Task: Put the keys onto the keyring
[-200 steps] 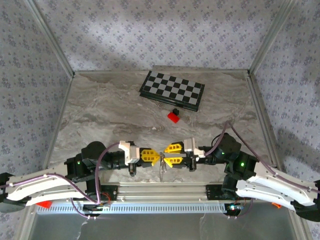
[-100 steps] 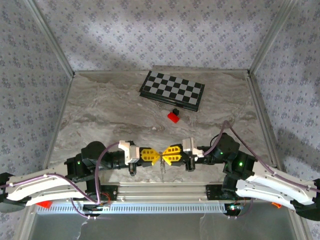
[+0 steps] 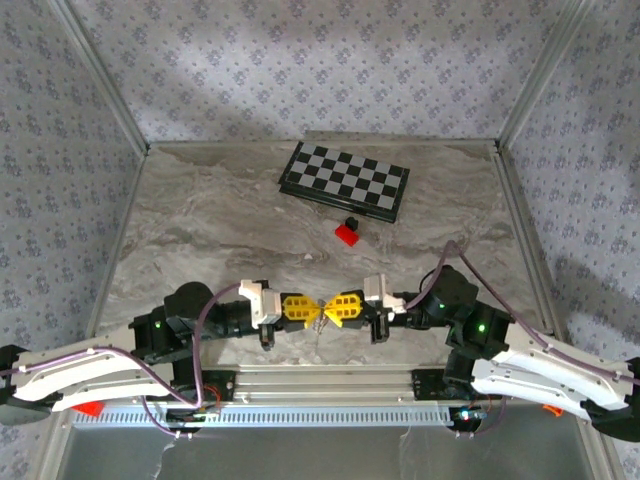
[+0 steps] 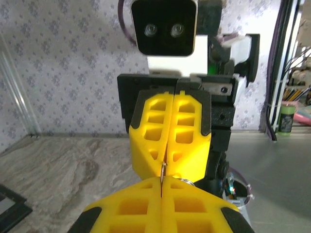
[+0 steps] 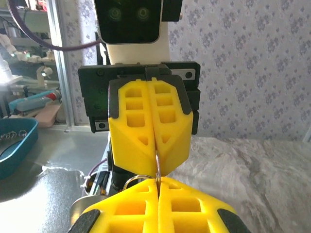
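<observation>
**A:** ok so nearest to us, at the near edge of the table (image 3: 200,230), the two arms meet tip to tip. The left gripper (image 3: 314,308) is clamped tight and so is the right gripper (image 3: 329,307). We can't spot any gap between the yellow fingers on either one.

**B:** yep, and the keyring (image 5: 132,180) sits right in that pinch, so both are gripping it. In the right wrist view we get a thin silvery loop bulging out to the left of that arm's own tips. One strand of it runs straight up into the seam of the opposite gripper.

**A:** same from the left wrist. There it's an upright metal sliver bridging the two seams, with a curved bit of ring showing just to the right of the tips. From above it's only a pale glint just on the near side of the touching tips, too small for us to read any more.

**B:** also a teal tray (image 5: 19,145) with a few rings in it, off to the left in the right wrist view.

**A:** further out, well apart from the grippers, there's a red block (image 3: 346,236) with a black piece (image 3: 352,221) touching its far side. Just beyond that a chessboard (image 3: 345,180) lies flat by the far wall (image 3: 320,70).
</observation>
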`<state>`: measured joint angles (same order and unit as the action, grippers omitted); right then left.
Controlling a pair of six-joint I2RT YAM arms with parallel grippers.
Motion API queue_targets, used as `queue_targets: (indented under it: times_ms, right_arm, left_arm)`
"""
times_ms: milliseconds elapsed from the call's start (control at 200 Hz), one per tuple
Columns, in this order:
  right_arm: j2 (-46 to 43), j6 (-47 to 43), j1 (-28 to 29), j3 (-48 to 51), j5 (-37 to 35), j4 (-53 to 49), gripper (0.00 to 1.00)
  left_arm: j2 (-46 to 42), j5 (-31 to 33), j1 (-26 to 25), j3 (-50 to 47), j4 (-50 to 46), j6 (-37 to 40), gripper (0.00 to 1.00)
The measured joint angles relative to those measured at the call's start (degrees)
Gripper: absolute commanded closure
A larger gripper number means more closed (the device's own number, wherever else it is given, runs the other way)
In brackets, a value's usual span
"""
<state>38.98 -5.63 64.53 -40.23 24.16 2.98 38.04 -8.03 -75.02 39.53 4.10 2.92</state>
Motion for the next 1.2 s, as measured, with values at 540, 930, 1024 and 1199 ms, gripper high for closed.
queue_targets:
  times_ms: [540, 930, 1024, 1199]
  right_arm:
    - [13.77, -6.99, 2.51, -23.63, -7.87, -37.53, 1.0]
    - [20.48, -9.92, 3.85, -33.07, -10.05, -49.86, 1.0]
    - [21.0, -10.38, 4.04, -33.22, -10.03, -50.82, 1.0]
    - [21.51, -10.91, 4.04, -33.22, -9.92, -51.3, 1.0]
  left_arm:
    - [-0.81, 6.82, 0.0, 8.63, -19.69, 3.32, 0.8]
    - [4.22, 5.11, 0.0, 11.78, -25.59, 3.52, 0.78]
    - [5.95, 4.66, 0.0, 11.78, -25.79, 3.69, 0.78]
    - [6.75, 4.61, 0.0, 11.82, -25.86, 4.07, 0.82]
